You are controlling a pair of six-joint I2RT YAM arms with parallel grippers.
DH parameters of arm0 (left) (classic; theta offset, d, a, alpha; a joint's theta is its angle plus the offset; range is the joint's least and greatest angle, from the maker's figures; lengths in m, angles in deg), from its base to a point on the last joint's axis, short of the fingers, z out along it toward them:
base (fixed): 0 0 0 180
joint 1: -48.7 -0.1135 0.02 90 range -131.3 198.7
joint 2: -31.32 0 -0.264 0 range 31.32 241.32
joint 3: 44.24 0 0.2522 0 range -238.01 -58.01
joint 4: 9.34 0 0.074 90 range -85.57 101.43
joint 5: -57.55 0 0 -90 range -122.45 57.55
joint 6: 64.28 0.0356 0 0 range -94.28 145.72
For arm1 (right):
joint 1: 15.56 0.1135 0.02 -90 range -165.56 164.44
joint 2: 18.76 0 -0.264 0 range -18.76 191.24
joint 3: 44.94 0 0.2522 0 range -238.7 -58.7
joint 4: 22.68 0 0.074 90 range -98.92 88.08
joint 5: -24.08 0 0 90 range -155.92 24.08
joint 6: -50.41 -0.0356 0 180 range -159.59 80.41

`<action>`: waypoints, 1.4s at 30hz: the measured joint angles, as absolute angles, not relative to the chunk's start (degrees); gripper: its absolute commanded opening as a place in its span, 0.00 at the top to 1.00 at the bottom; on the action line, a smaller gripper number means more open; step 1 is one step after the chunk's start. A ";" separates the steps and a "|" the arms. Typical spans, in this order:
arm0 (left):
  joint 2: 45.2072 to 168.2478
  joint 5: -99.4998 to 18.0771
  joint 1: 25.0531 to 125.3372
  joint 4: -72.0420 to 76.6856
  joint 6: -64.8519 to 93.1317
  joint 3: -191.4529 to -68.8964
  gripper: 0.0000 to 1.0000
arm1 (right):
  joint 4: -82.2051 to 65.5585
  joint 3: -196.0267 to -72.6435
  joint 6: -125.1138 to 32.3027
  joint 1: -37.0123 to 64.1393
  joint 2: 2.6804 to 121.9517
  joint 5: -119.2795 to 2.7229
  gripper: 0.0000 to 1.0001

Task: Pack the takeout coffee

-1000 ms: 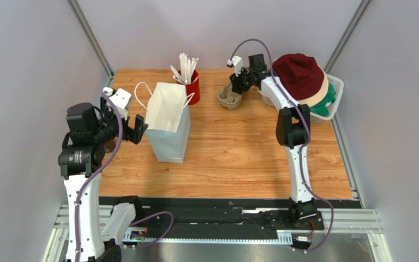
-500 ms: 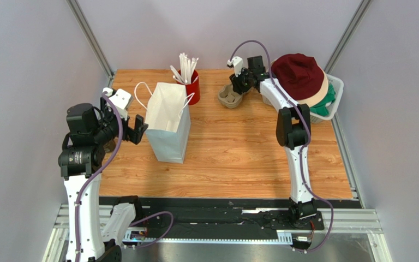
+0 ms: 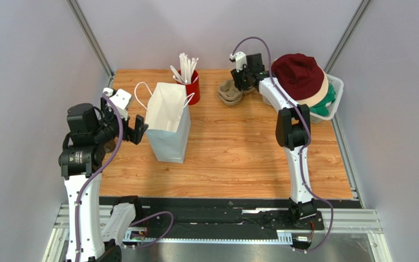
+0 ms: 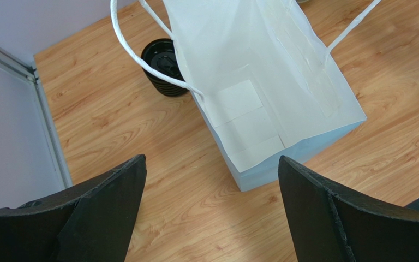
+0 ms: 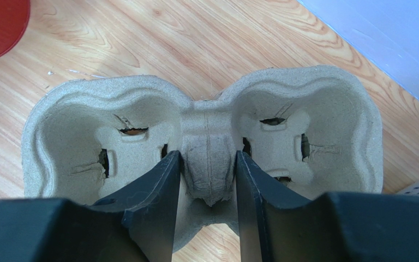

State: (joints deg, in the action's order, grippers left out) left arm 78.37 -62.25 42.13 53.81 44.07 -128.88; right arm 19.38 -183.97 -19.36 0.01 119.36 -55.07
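While the right claw [image 5: 206, 172] pinches the pulp cup carrier [image 5: 304, 103] by its middle ridge, the packing looks to be at an early step: the carrier is being taken in hand, probably so that it can go to the white paper bag [image 3: 168, 123]. The brown takeout coffee itself shows only in part at the table's left edge, mostly hidden by the left arm. There is also a squat black round piece [image 4: 165, 65] just behind the bag, under one of its handles, and that is not the cup.

The next move, as a judgement, calls for a steady carry across the worktop [image 3: 239, 158] from the far edge, past the red cup of straws [image 3: 191, 87], and a level lowering into the bag's open mouth. The carrier is wide and the bag is light, so the bag may need bracing.

The right claw is partly closed. Its two fingers press either side of the ridge between the two empty wells, and both are in contact with the pulp. The left claw [image 4: 211, 161] is spread to its widest and holds nothing. It hovers just beside the bag's near left side, touching neither the bag nor the handles.
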 measured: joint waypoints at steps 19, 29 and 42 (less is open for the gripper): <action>78.35 -62.27 42.13 53.81 44.07 -128.88 0.01 | 17.80 -182.07 -23.45 1.61 119.49 -60.07 0.63; 78.35 -62.27 42.13 53.81 44.07 -128.85 0.01 | 18.35 -182.47 -26.16 0.95 119.49 -58.17 0.50; 78.11 -62.27 42.11 53.64 44.07 -128.53 0.01 | 18.22 -182.44 -26.33 0.71 119.47 -56.99 0.63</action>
